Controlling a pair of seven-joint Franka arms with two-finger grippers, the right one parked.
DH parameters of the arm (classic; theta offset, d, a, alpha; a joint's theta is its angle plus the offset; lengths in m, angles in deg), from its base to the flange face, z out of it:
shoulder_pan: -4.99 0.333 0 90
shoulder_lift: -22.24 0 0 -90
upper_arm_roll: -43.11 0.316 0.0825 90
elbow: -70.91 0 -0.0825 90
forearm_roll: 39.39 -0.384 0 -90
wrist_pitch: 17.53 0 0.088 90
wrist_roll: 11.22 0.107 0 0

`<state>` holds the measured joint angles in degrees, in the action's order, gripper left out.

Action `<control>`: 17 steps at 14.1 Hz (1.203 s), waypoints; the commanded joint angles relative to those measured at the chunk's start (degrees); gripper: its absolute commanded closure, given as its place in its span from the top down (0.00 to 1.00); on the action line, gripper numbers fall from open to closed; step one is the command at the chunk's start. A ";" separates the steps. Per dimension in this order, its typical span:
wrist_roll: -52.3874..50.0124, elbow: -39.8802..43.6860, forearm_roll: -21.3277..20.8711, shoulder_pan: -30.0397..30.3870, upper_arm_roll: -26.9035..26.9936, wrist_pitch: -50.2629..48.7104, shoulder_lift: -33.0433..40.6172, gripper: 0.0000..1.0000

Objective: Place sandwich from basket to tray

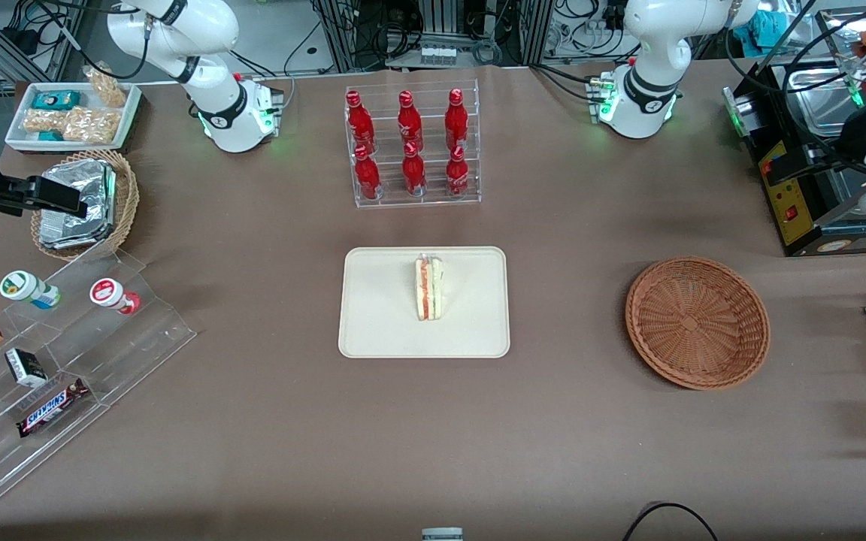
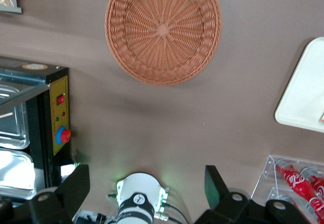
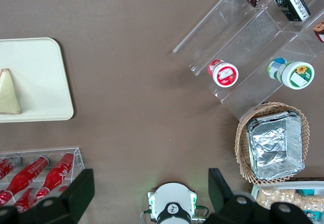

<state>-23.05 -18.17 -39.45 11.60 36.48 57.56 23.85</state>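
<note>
The gripper [image 2: 147, 186] is held high above the brown table covering [image 1: 252, 421], over the working arm's end of the table; its two dark fingers [image 2: 215, 186] are spread wide apart and nothing is held between them. The sandwich [image 1: 429, 287], a triangular wedge of white bread with a red filling layer along its cut face, is set on edge on the tray [image 1: 380, 315], slightly toward the working arm's side of the tray's middle. The tray is a flat, cream-beige rectangle with rounded corners and a low rim. The basket [image 1: 697, 321], a wide, shallow, round form woven from reddish-brown wicker with spokes radiating from its centre, is seen lying well apart from the tray, toward the working arm's end. A clear tiered rack of red bottles [image 1: 411, 146] is located farther from the front camera than the tray.
</note>
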 commanded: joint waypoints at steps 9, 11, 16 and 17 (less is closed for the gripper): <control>4.10 2.60 0.67 1.04 -0.58 4.01 -2.85 1.00; 3.57 2.69 0.85 0.95 -0.58 4.01 -2.94 1.00; 3.66 2.60 0.76 0.86 -0.49 4.10 -3.29 1.00; 3.57 2.60 0.76 0.95 -0.49 4.10 -3.38 1.00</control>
<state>-20.23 -17.01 -39.23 11.82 36.45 61.83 21.32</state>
